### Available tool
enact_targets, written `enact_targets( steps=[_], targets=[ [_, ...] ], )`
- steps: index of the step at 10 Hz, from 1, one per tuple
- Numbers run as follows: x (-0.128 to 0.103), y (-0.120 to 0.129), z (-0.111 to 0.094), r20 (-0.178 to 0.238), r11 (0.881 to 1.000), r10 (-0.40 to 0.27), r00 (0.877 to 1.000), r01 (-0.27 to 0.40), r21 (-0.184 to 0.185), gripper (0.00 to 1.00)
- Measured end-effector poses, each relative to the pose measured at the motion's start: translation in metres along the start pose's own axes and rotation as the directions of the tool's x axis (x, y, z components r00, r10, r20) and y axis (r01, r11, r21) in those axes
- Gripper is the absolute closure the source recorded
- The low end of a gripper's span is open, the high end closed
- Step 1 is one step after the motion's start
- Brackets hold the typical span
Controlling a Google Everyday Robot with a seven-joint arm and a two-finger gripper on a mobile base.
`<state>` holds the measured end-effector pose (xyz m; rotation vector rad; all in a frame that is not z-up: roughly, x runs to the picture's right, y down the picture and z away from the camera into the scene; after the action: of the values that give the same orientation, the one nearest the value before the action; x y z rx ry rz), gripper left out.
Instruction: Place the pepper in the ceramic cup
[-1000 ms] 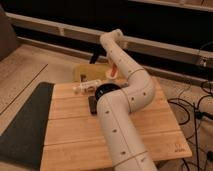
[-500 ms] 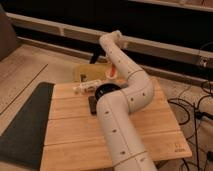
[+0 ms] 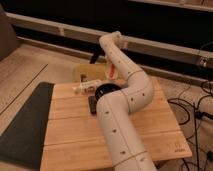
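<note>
My tool (image 3: 95, 56) hangs past the worktop's (image 3: 150, 125) far edge; the pepper (image 3: 111, 73) lies at its six o'clock, beside the arm; its grip I cannot tell.

floor (image 3: 30, 70) pale; dark mat (image 3: 25, 125) left; wooden table (image 3: 75, 135); cables (image 3: 192, 107) right

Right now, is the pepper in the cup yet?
Yes, as far as I can see. Done: the pepper is grabbed, carried over and put in. The pepper shows as an orange bit beside the arm at the table's far side, in the ceramic cup. In hand: the pincer hangs by the far edge, above both; whether it grips anything is unclear. Left: grab the pepper, carry it over, drop it in.
</note>
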<state>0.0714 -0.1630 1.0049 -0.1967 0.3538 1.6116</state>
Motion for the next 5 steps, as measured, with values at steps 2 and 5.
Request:
enact_targets(
  steps=[2,5],
  targets=[
    [-0.0005,0.001,-0.0014,0.001,1.0,-0.002,1.0,0.002,-0.003,0.2],
    [-0.0031,0.0017,-0.005,0.007,1.0,0.0,1.0,0.0,-0.01,0.2]
  ],
)
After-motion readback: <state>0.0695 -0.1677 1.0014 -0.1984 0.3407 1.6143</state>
